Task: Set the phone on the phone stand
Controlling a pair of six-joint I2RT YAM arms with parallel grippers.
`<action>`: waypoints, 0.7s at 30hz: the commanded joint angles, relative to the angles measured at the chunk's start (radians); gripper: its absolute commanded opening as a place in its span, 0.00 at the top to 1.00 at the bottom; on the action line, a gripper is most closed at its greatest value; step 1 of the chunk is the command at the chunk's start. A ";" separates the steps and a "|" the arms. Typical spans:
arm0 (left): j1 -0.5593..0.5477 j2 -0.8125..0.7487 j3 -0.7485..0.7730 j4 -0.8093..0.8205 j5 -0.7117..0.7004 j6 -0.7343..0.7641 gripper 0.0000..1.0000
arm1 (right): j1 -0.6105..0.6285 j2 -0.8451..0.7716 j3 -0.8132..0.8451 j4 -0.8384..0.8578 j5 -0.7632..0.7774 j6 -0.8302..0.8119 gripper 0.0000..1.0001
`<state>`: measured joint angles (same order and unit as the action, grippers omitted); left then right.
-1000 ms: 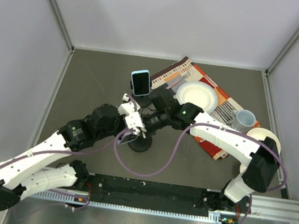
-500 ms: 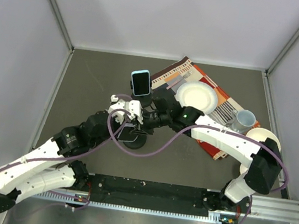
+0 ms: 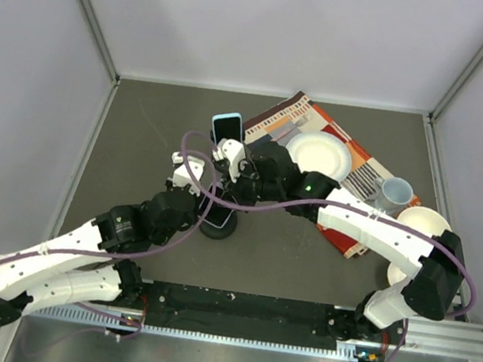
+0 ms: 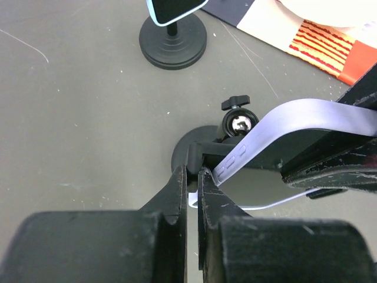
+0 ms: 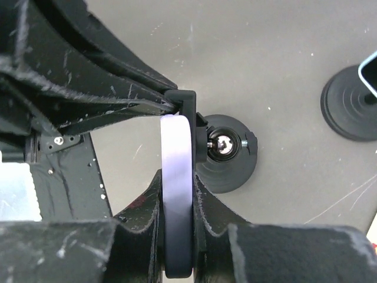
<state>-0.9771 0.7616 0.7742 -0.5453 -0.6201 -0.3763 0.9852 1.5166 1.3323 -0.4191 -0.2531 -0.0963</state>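
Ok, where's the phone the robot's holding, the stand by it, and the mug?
held phone (image 5: 175,159), right wrist view, pale side edge.
stand (image 5: 235,174), right wrist view, round base.
mug (image 3: 393,194), top external view, open top.

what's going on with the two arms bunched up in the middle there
Both arms are working on one phone stand in the middle of the table. The right arm has its jaws shut on a lavender phone, holding it edge-on against the stand's clamp. The left arm pinches that clamp in its jaws. The phone is not released, so the placement isn't finished. A second stand farther back already carries a blue phone.
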 commanded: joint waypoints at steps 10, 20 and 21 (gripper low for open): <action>-0.037 -0.048 0.134 -0.111 -0.170 -0.015 1.00 | -0.149 0.183 0.123 -0.515 0.638 0.113 1.00; -0.037 0.139 0.243 -0.329 -0.020 -0.177 1.00 | -0.068 0.235 0.139 -0.506 0.715 0.050 1.00; -0.037 0.142 0.256 -0.340 -0.003 -0.205 1.00 | -0.060 0.240 0.148 -0.507 0.713 0.047 1.00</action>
<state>-1.0039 0.9306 0.9253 -0.7418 -0.6426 -0.4915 0.9951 1.6379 1.5230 -0.6323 -0.1776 0.0437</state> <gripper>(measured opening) 0.045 0.130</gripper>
